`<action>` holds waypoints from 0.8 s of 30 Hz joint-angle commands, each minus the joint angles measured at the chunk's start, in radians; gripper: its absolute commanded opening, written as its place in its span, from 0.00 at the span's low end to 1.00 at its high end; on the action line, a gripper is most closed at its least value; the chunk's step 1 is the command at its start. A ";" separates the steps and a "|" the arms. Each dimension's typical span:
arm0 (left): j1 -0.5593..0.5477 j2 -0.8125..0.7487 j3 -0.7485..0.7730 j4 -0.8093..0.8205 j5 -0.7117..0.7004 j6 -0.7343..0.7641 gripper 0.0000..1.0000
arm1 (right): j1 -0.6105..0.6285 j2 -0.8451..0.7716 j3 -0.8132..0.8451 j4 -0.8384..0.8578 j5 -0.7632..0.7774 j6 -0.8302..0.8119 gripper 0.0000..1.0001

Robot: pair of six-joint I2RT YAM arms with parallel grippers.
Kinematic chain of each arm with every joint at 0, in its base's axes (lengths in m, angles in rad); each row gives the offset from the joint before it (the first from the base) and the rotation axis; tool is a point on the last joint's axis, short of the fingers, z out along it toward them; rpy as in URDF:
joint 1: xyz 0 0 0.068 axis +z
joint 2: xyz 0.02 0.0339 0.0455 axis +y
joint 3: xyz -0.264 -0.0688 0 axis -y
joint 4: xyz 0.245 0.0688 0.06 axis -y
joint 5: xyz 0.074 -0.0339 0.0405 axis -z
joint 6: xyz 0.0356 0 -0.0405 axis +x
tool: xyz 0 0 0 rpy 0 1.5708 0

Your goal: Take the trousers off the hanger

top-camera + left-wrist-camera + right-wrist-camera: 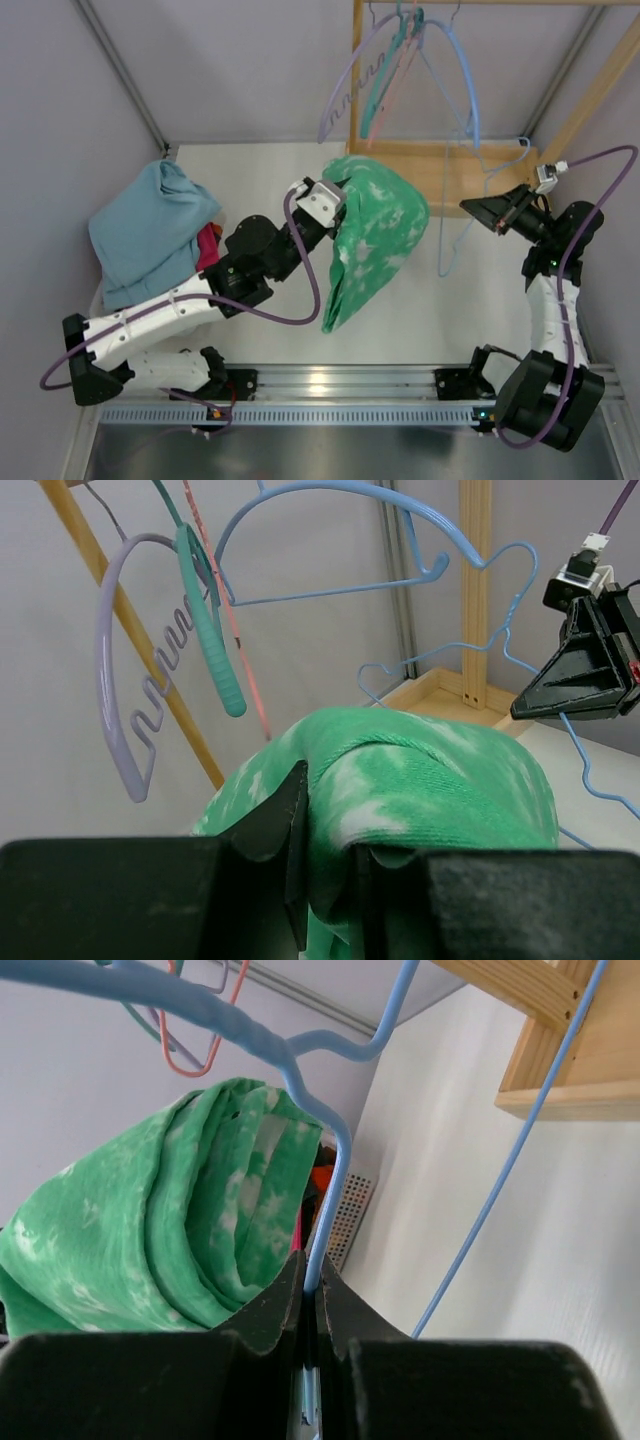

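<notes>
The green tie-dye trousers (375, 235) hang bunched from my left gripper (322, 200), which is shut on a fold of them over the table's middle. In the left wrist view the cloth (440, 780) fills the gap in that gripper (325, 780). My right gripper (492, 212) is shut on the thin pale blue hanger (462, 235) at the right. The right wrist view shows its wire (335, 1175) pinched in that gripper (312, 1265), with the trousers (150, 1220) behind it. From above, a gap shows between trousers and hanger.
A light teal garment (150, 235) and a magenta one (208, 245) lie piled at the left. A wooden rack (440, 165) stands at the back, with lilac (340, 100), teal (390, 60) and thicker blue (465, 90) hangers on its rail.
</notes>
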 commanded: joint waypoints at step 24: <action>0.794 -0.316 0.209 -0.386 0.205 -0.635 0.00 | 0.023 0.082 0.205 -0.185 0.066 -0.206 0.00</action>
